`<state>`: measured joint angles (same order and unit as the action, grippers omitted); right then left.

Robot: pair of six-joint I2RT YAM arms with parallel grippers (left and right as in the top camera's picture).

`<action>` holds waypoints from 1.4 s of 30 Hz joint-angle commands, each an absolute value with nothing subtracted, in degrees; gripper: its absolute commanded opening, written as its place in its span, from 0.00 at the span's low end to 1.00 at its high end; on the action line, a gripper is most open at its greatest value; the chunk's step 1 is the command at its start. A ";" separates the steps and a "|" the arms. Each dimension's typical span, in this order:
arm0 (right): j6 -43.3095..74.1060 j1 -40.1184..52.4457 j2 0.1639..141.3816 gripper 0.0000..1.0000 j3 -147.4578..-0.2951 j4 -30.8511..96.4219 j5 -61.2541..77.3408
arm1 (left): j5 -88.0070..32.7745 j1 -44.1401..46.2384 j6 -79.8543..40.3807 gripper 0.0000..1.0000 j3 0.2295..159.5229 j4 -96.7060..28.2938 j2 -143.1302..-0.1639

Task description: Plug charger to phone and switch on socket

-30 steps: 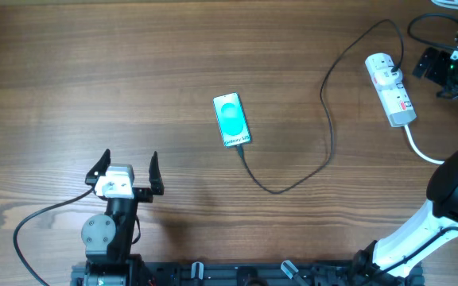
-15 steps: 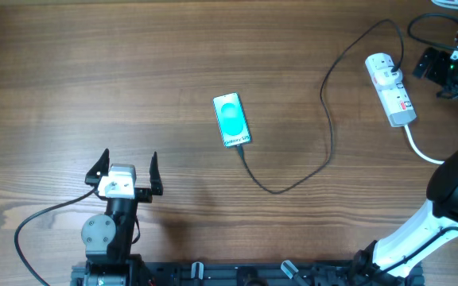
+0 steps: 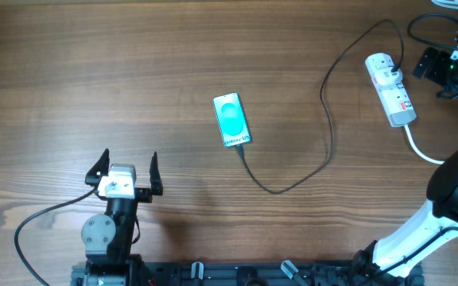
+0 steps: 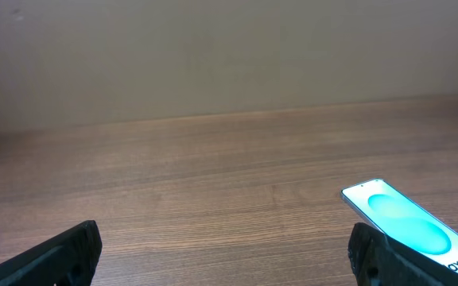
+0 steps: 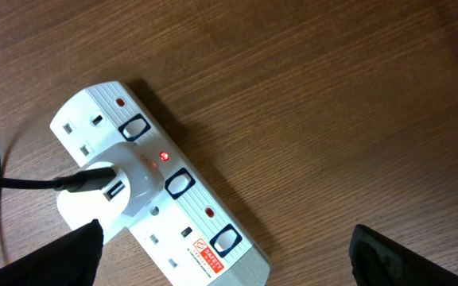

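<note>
Overhead view. Left gripper: jaws spread wide, nothing between them, well above bare wood at the near left of the table. In its wrist view the two dark fingers sit at the bottom corners with only wood grain between.

Right gripper: at the far right, just beside the socket, not touching it. Right wrist view shows both fingers wide apart at the lower corners, empty, with the socket lying below and between them.

Socket: white strip, flat on the table and set at a slant, with its thick white cord leaving the rounded near end. A white adapter is plugged into it. A small red light glows beside the adapter.

Charger: thin black cable runs from the adapter, arcs away over the far side, comes down the table, loops and ends at the near short edge of the phone. Tip meets that edge; whether it is fully seated, cannot tell.

Phone: flat, screen up and lit teal, mid-table, well apart from both grippers.
</note>
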<state>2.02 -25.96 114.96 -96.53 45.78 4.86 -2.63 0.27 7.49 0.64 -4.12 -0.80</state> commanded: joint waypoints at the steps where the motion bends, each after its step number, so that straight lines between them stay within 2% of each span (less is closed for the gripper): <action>1: 1.52 -25.71 115.07 1.00 -97.38 45.65 4.47 | -1.85 0.49 8.60 1.00 0.32 -4.38 -0.16; 6: 1.52 -25.67 113.10 1.00 -97.38 45.71 4.47 | -1.85 0.49 8.60 1.00 0.32 -4.38 -0.16; 14: 1.54 -24.40 99.46 1.00 -96.25 45.60 4.47 | -1.85 0.49 8.60 1.00 0.32 -4.38 -0.16; 18: 1.54 -22.61 91.55 1.00 -90.74 45.21 4.47 | -1.85 0.49 8.60 1.00 0.32 -4.36 -0.16; 27: 1.52 -7.86 78.65 1.00 -65.04 41.10 4.47 | -1.85 0.49 8.60 1.00 0.32 -4.36 -0.16; 35: 1.50 3.18 74.39 1.00 -55.70 40.99 3.84 | -1.85 0.49 8.60 1.00 0.32 -4.38 -0.16; 39: 1.15 3.81 73.06 1.00 -50.74 32.23 4.51 | -1.87 0.49 8.60 1.00 0.32 -4.38 -0.16; 42: -4.64 3.81 72.84 1.00 -44.51 21.23 9.15 | -1.87 0.49 8.60 1.00 0.32 -4.38 -0.16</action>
